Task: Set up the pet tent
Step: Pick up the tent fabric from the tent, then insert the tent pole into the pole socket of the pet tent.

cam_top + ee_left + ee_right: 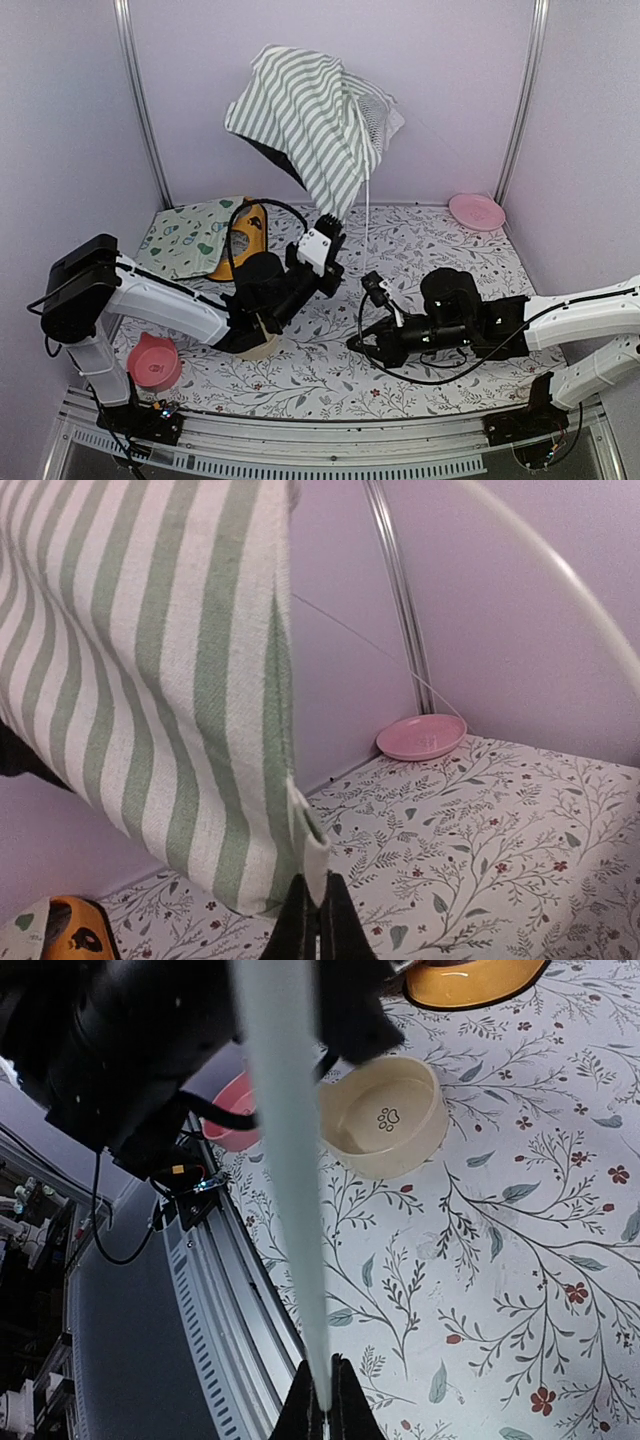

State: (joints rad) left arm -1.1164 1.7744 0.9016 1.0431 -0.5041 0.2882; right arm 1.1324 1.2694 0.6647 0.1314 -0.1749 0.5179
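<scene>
Pet tent (315, 120) hanging aloft, striped hem corner clamped between closed jaws of left gripper (318, 922). Right gripper (322, 1408) pinched tight on what looks like its white pole (285, 1160).

The pet tent (305, 115) hangs lifted in the air, its green-and-white striped fabric bunched and drooping. Sheer white lace (378, 112) shows at its right, with a thin white pole (367, 205) running down beneath.

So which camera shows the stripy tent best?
The top external view: it shows the whole tent held up, stripes and lace. The left wrist view shows only a broad striped panel, its corner pinched in the left claw. The right wrist view shows only its white pole in the right claw.
</scene>
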